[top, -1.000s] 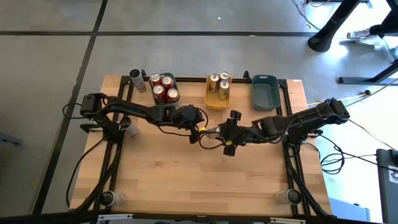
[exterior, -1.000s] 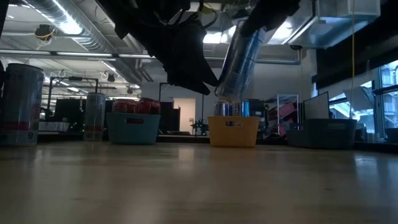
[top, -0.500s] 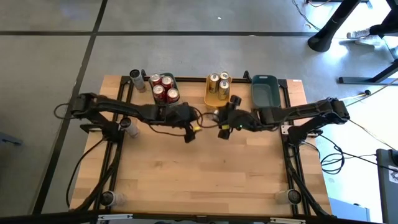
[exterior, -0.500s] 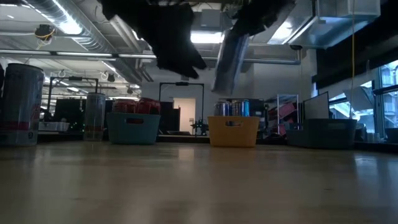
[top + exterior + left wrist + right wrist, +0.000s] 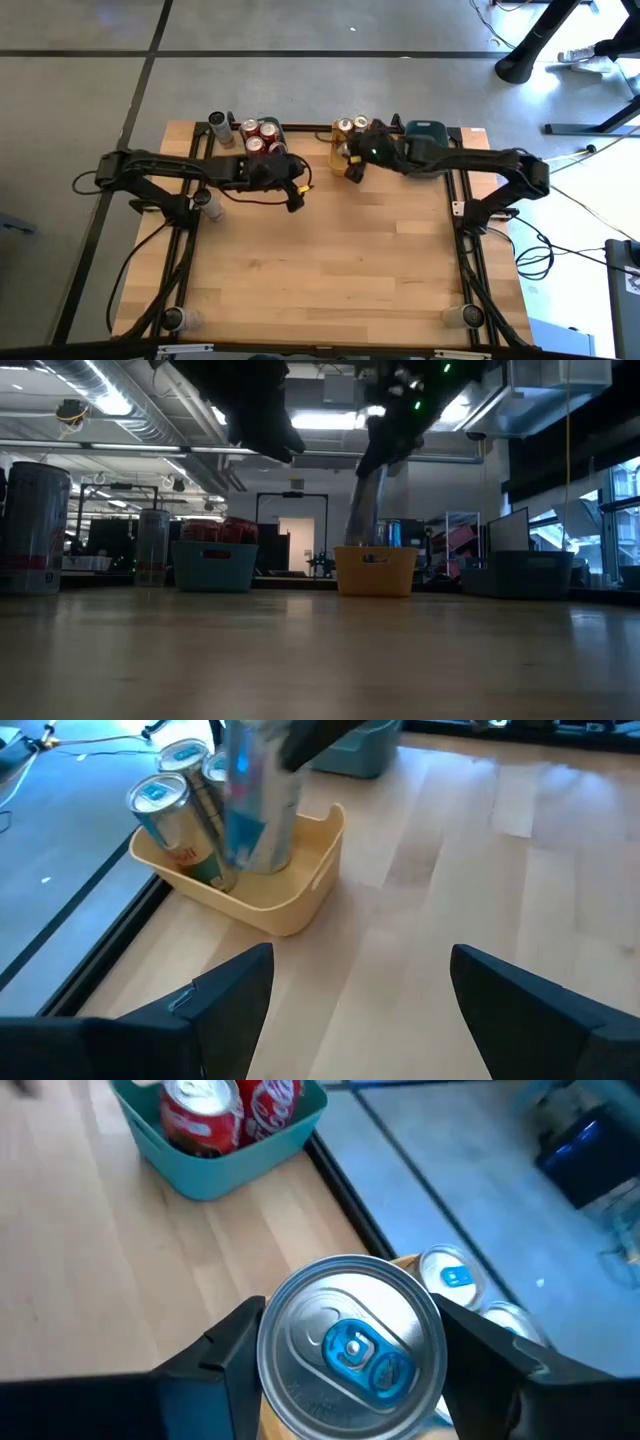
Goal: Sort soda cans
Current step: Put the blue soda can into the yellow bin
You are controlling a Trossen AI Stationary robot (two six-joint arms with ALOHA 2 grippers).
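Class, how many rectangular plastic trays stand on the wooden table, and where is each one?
3, in a row along the far edge: a teal rectangular plastic tray on the left, a yellow rectangular plastic tray in the middle, and a grey-blue rectangular plastic tray on the right. None seems hidden.

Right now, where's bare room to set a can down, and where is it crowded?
Free: the wooden table in front of both arms, and the grey-blue tray. Crowded: the teal tray of red cans, and the yellow tray, where the right claw holds a can above gold cans.
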